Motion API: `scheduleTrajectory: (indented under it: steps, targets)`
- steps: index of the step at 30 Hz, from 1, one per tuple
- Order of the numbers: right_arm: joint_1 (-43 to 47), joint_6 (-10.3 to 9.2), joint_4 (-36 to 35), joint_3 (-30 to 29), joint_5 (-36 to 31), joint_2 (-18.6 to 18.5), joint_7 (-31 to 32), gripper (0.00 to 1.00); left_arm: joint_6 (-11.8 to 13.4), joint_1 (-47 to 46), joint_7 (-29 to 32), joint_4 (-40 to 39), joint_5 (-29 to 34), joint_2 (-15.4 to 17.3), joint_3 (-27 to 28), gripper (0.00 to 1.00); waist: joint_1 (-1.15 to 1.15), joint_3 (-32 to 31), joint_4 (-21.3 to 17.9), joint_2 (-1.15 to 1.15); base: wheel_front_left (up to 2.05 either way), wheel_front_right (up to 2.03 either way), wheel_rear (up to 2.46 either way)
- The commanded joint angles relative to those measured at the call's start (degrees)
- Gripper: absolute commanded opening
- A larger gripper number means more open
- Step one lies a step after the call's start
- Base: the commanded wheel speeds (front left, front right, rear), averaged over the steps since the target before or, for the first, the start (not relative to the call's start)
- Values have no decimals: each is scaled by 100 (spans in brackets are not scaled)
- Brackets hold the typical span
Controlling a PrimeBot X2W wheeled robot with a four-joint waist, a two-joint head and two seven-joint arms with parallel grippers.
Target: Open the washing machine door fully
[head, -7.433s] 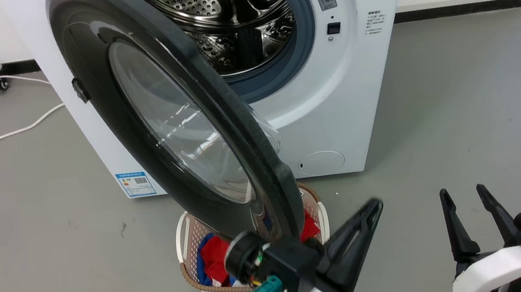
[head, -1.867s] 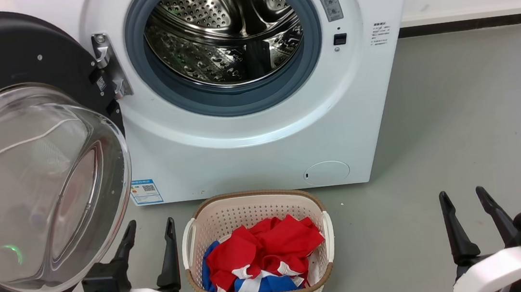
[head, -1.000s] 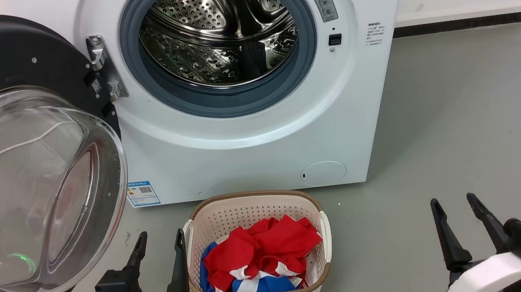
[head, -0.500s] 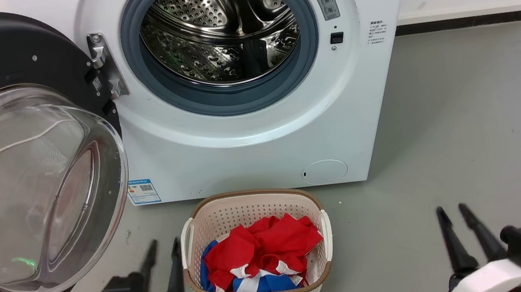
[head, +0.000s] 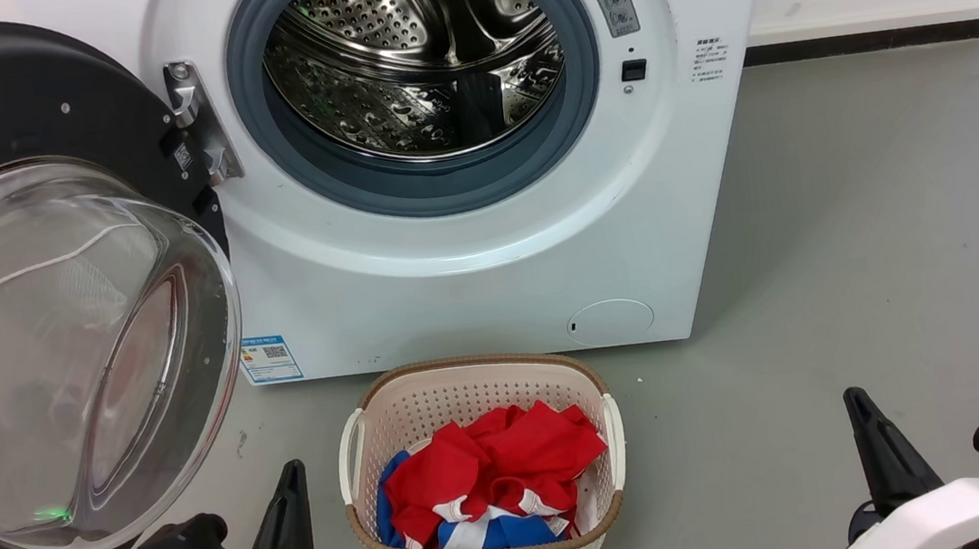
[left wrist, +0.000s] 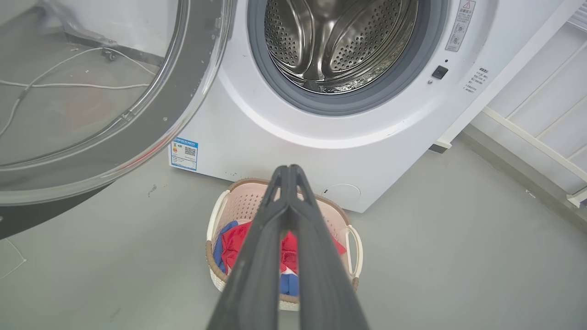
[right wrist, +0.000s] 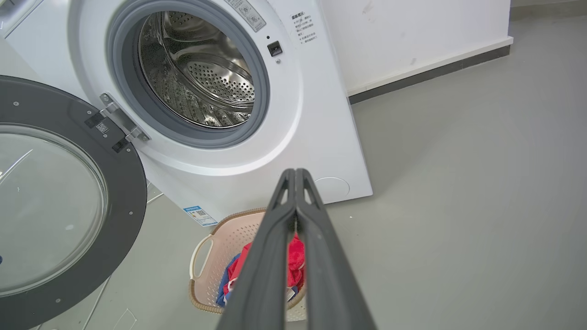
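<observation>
Black-rimmed, the washing machine door is swung wide, left of the steel drum (glass bowl facing outward), so the task is judged complete. Left gripper and right gripper are seen pressed together, empty.

washing machine door swung fully open, left end effector withdrawn and closed, right end effector closed
</observation>
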Motion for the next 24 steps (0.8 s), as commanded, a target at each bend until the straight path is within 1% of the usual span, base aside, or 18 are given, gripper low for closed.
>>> scheduleTrajectory:
  steps: [1, 7, 24]
  targets:
    - [-188, 1, -42, -19, 246, -34, 29, 0, -53, -175, 35, -64, -192, -8, 92, 0, 0, 1, 0, 0, 0, 0, 0]
    - [-279, 1, 36, -52, 936, -48, 102, 0, -170, -221, 188, -42, -771, -93, 275, 0, 0, 7, 3, 0, 0, 0, 0]
    - [-464, 1, 207, -135, 2393, -67, 275, 0, -420, -304, 518, -5, -2003, -281, 673, 0, 0, 20, 10, 0, 0, 0, 0]
